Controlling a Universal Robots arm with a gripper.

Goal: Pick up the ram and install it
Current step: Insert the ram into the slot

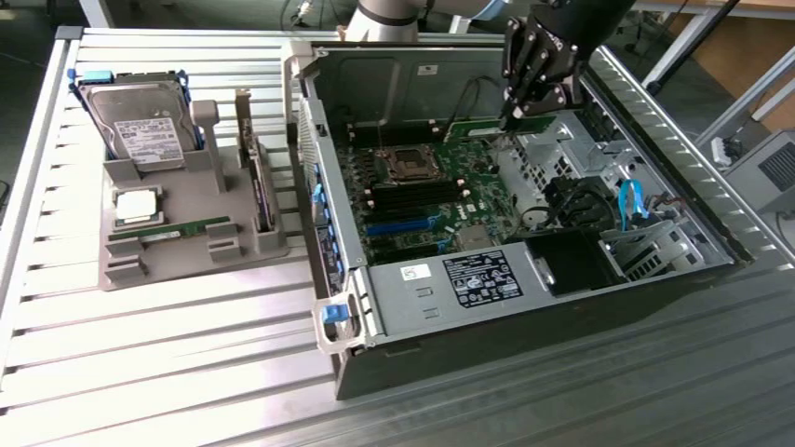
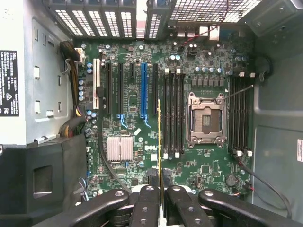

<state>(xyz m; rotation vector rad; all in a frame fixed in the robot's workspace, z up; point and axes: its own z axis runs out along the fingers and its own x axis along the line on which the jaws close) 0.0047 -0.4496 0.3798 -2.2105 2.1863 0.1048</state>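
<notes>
Hanging pinched in the hand (image 1: 516,114), the ram (image 1: 528,124) is seen as a thin green stick above the motherboard (image 1: 429,237) inside the computer case (image 1: 695,219), well apart from the grey holder (image 1: 186,251) at the exterior view's left. Case and holder are carried on a ribbed metal table (image 1: 149,363). In the wrist view the ram (image 2: 159,142) is shown edge-on, a yellowish line beside the black memory slots (image 2: 174,113).
</notes>
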